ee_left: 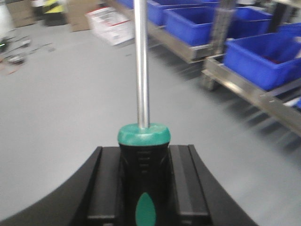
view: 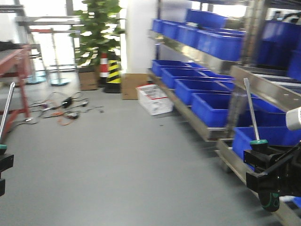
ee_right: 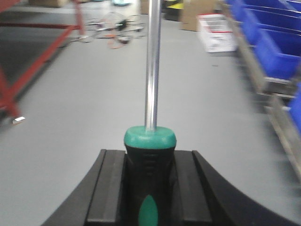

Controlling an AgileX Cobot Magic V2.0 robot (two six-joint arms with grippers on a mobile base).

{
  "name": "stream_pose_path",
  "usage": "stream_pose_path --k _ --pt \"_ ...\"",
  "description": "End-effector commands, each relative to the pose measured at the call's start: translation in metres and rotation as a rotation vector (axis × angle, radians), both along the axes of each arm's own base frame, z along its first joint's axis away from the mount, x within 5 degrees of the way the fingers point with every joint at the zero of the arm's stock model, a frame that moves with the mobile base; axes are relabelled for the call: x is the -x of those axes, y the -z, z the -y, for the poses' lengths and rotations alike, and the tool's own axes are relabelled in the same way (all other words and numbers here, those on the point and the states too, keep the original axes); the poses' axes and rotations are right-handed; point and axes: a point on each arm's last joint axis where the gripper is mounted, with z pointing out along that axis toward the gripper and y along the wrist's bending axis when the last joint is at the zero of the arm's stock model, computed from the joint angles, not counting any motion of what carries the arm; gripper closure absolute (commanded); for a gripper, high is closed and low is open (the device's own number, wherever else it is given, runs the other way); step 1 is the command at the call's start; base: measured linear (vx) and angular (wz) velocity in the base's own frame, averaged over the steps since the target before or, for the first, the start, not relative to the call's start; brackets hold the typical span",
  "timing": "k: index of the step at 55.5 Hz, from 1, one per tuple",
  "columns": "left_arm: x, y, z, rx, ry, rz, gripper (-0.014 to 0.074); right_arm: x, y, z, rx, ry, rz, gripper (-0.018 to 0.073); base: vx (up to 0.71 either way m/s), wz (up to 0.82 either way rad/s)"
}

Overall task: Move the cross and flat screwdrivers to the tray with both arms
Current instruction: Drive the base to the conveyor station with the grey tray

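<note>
**tom_b:** Front view first. The left screwdriver (view: 6,113) is at the far left edge, shaft up with the top leaning right. Its handle sits in the left jaws, which are mostly cut off by the frame. The right screwdriver (view: 252,113) is at lower right, top leaning left, with its handle clamped in the right jaws in front of the blue crates (view: 207,89). Both are over the grey floor (view: 117,165).

**rigwatcher:** Which one's cross and which is flat?

**tom_b:** Can't tell, the tips are too blurry.

**rigwatcher:** Left wrist view?

**tom_b:** The jaws are closed narrow on the black handle at bottom centre. The green collar (ee_left: 143,134) sits just above them and the shaft runs straight out the top of the frame. Crates are at upper right.

**rigwatcher:** Right wrist?

**tom_b:** Same deal. The jaws pinch the handle from both sides and the shaft goes up the centre. There's a red frame (ee_right: 47,52) on the left and a white box (ee_right: 217,33) at upper right.
</note>
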Motion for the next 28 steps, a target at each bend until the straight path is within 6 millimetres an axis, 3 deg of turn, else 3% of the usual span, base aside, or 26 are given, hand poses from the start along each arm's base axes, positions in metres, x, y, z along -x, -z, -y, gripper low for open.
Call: stream_pose_path --k 1,28 --pt "-0.0004 -0.0176 -0.0009 0.043 -0.027 0.104 0.0596 0.0014 -0.0218 0.0013 -0.030 0.005 0.135 0.0567 0.48 -0.78" --pt "-0.0004 -0.0176 -0.0009 0.043 -0.027 0.104 0.0596 0.0014 -0.0218 0.0013 -0.030 0.005 0.135 0.0567 0.43 -0.91"
